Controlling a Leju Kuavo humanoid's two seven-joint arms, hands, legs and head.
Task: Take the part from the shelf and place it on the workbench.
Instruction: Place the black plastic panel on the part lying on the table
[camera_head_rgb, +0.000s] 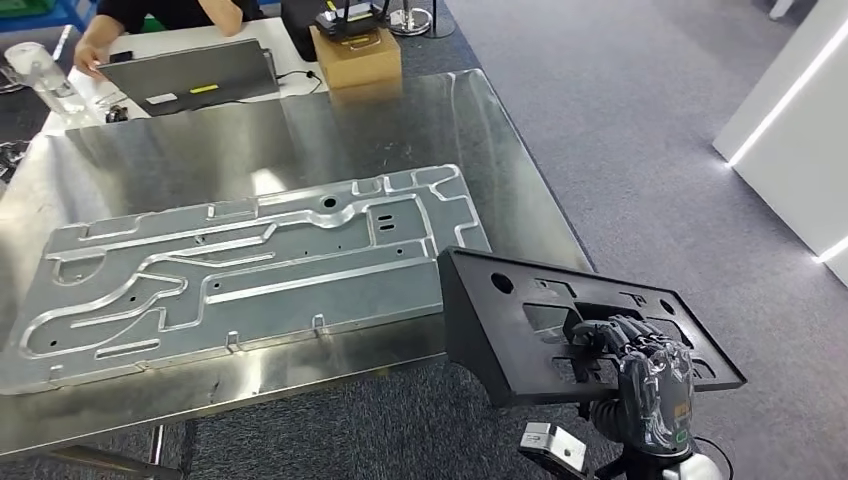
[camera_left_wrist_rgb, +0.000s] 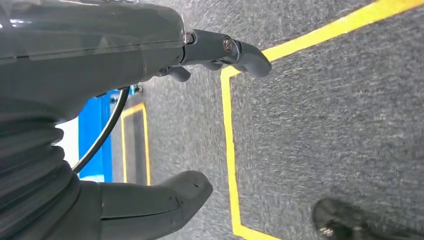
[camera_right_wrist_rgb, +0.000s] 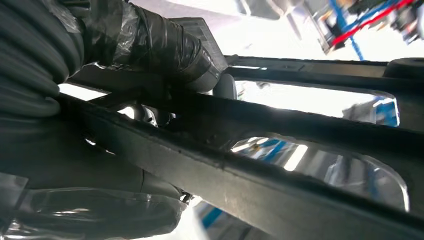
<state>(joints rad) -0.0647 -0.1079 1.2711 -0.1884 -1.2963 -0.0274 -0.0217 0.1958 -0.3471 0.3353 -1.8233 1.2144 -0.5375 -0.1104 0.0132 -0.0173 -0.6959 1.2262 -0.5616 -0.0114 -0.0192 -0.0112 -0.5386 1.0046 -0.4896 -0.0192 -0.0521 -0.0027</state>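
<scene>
steel workbench (camera_head_rgb: 300, 130) on grey carpet (camera_head_rgb: 640, 120)

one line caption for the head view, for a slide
Right hand holds black part beside steel workbench bearing a stamped metal panel.
</scene>
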